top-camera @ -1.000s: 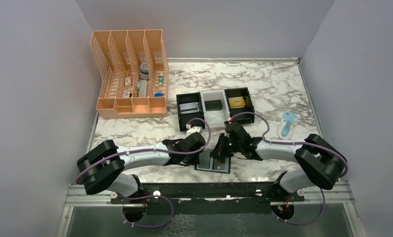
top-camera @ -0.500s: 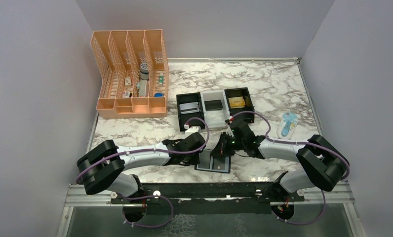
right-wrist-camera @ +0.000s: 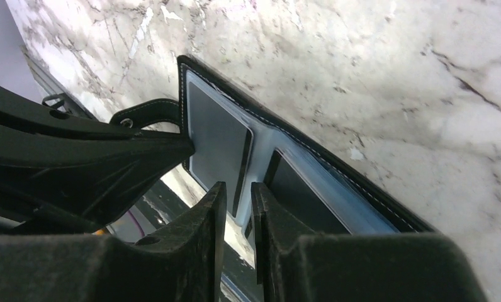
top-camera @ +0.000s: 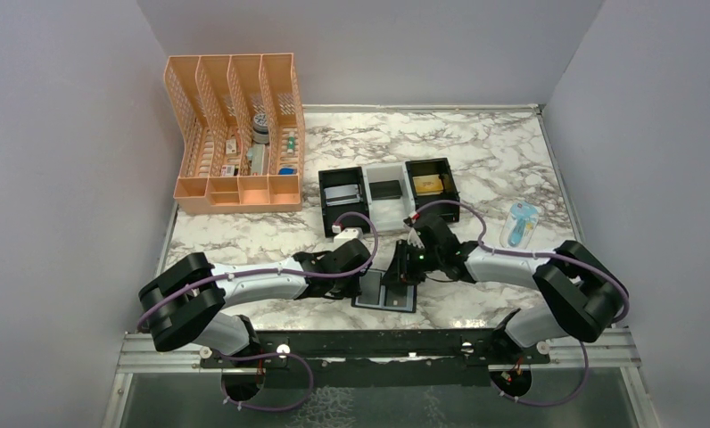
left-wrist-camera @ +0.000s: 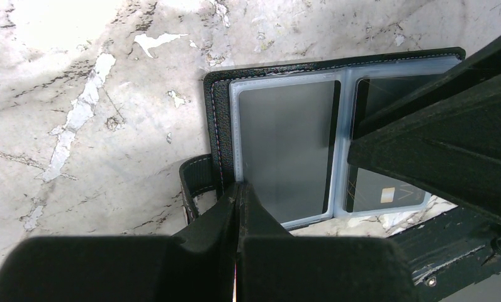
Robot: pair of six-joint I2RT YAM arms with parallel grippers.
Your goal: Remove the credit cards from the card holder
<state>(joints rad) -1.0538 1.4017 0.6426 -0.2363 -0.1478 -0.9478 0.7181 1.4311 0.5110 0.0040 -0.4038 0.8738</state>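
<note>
At the middle of the near edge of the tabletop [top-camera: 512, 160], the card holder [top-camera: 385, 294] is being pinned open and flat, lining upward. Both credit cards [left-wrist-camera: 286, 145] are being read as seated inside it, none out yet. A dark grey card [right-wrist-camera: 218, 141] is sitting in the clear sleeve [left-wrist-camera: 345, 113] next to the snap tab [left-wrist-camera: 194, 182]. A second card [left-wrist-camera: 381, 196], chip showing, is sitting in the neighbouring sleeve.

Left tool [left-wrist-camera: 238, 192]: fingers closed together, nothing seen between them, tips being pressed onto the holder's edge just beside the snap tab. Whether the leather itself is being pinched cannot be told.

Right tool [right-wrist-camera: 236, 189]: fingers parted by a narrow gap, nothing gripped, being poised over the strip between the two sleeves.

Step in hand, as judged: a card edge is being sought by the right tool. For a clean pull, the gap should be widened only enough to straddle the card, not the sleeve wall. The sleeve mouth is not being resolved in these views, so it should be located first. The pull should then be directed along the sleeve, low and parallel to the tabletop. Downward pressure should be applied by the left tool so the holder is not dragged along.

Risk noted: plastic being gripped together with the card, and the whole holder being lifted.
</note>
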